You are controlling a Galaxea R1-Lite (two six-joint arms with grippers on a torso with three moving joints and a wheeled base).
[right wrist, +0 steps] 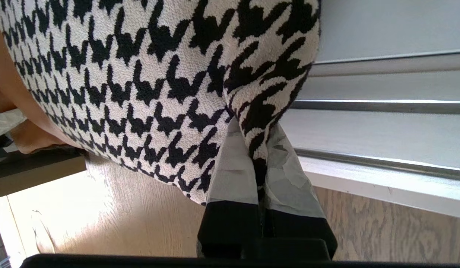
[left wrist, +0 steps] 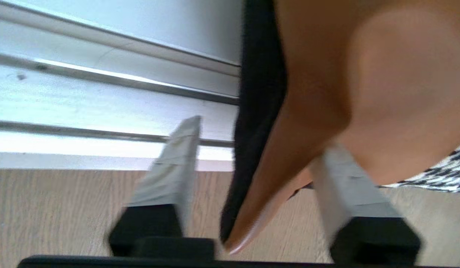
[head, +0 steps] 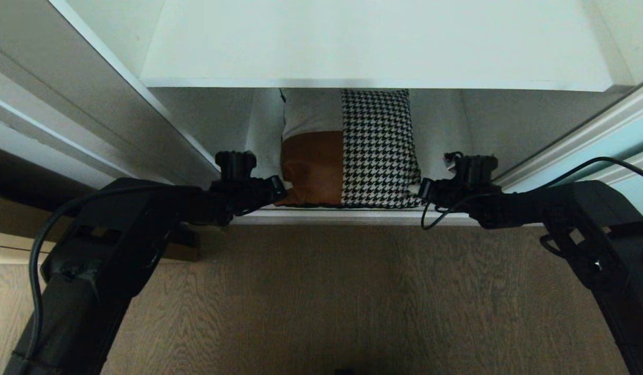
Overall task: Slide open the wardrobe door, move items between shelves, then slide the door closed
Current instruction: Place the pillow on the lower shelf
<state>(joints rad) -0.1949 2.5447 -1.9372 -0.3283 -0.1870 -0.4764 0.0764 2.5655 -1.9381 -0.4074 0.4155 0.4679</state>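
Two grippers flank the cushion [head: 347, 151] on the lowest shelf [head: 446, 140] of the wardrobe, under the white shelf above [head: 373, 47]. My left gripper [left wrist: 252, 178] has its fingers spread wide, the tan leather corner hanging loose between them. My right gripper [right wrist: 257, 167] is clamped on the houndstooth corner. Wood floor [head: 321, 291] runs up to the door track [right wrist: 382, 108].
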